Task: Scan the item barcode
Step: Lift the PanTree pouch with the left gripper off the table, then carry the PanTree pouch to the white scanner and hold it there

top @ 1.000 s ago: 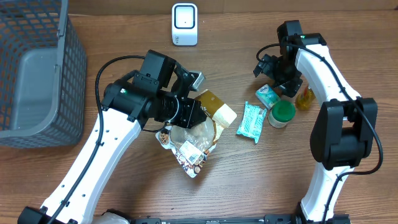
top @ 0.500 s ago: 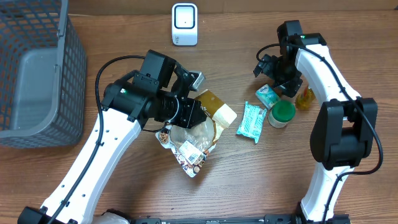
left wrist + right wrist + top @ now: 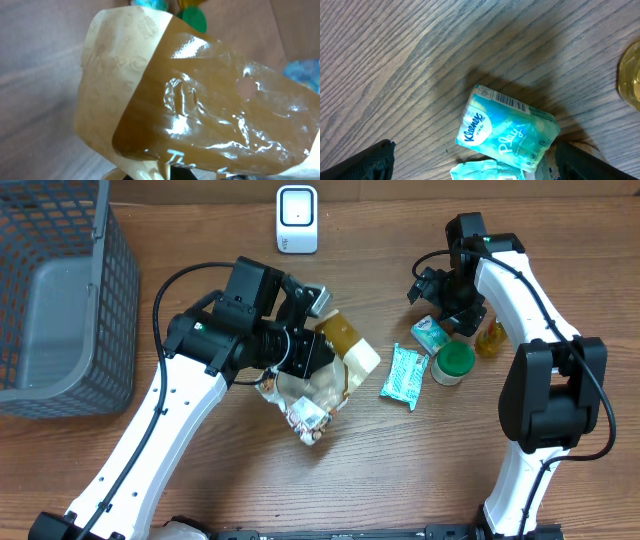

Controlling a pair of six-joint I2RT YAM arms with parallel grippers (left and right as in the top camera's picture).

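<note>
The left tool is clamped shut on one end of the brown and tan glossy plastic pouch. It holds the pouch in the air, near the middle of the wooden worktop. In the overhead view the pouch's long axis runs from about 10 o'clock to 4 o'clock, with its free tan end pointing to 4 o'clock. The left wrist view is filled by the pouch's shiny brown face and a round hang hole; no barcode shows in either view, so I cannot tell which face carries it.

The small white box-shaped scanner stands at the 12 o'clock edge of the worktop, well apart from the pouch and at roughly 11 o'clock from it. The left arm is much the nearer one and already has the item. By my judgement, the coming move is a carry toward 11 o'clock, with a turn of the wrist to face the printed side to the scanner window.

The right tool has its jaws spread fully wide and holds nothing. It hovers at 2 o'clock over the turquoise soft tissue pack, whose own barcode strip faces up.
</note>
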